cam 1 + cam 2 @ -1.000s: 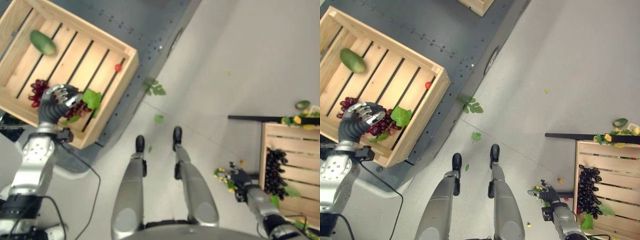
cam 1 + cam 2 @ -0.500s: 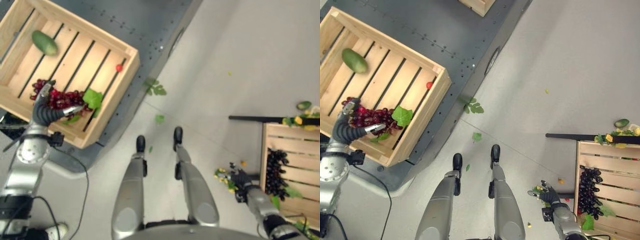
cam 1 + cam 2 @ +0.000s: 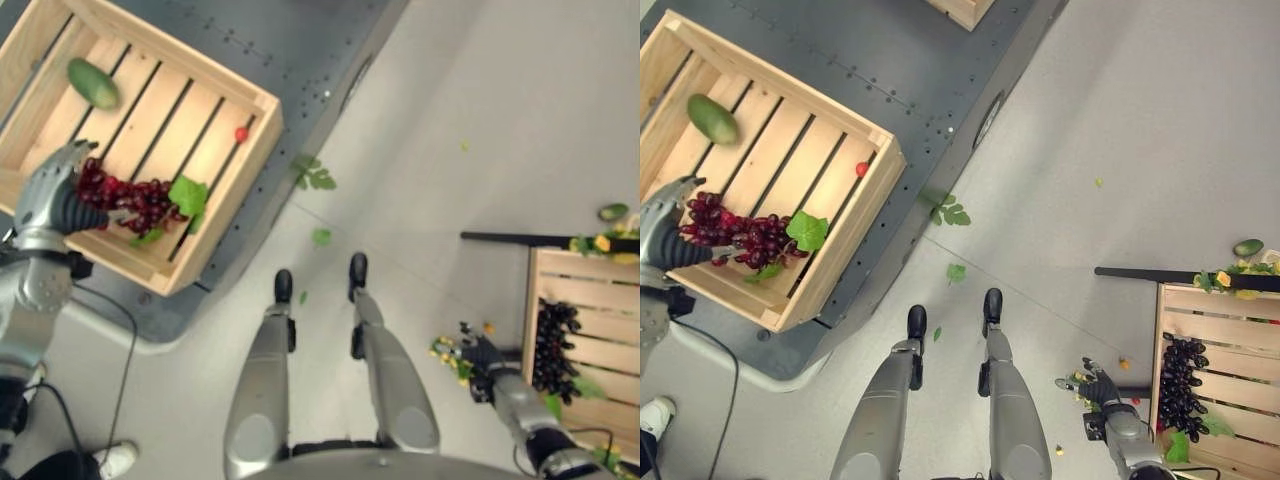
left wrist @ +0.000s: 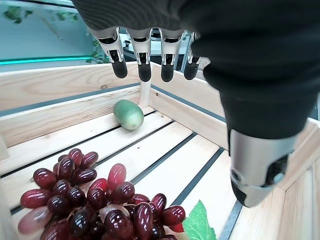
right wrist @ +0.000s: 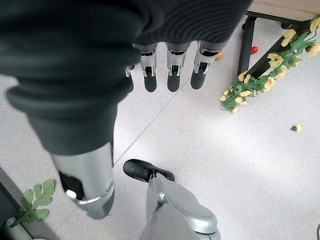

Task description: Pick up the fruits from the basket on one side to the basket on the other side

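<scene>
Where one red grape bunch (image 4: 95, 200) lies, one mango (image 4: 128, 114) rests.

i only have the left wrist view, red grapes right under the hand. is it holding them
Observer: No. In the eye views the left hand is open at the near end of the red grapes, which lie on the crate slats.
Operator: anything else in that crate besides the green fruit
Observer: A small red fruit lies by the crate's right wall, away from the grapes.
Operator: where's the other crate
Observer: To the robot's right, the right crate holds dark grapes.
Operator: right hand busy
Observer: No, the right hand hangs open over the floor, holding nothing.
</scene>
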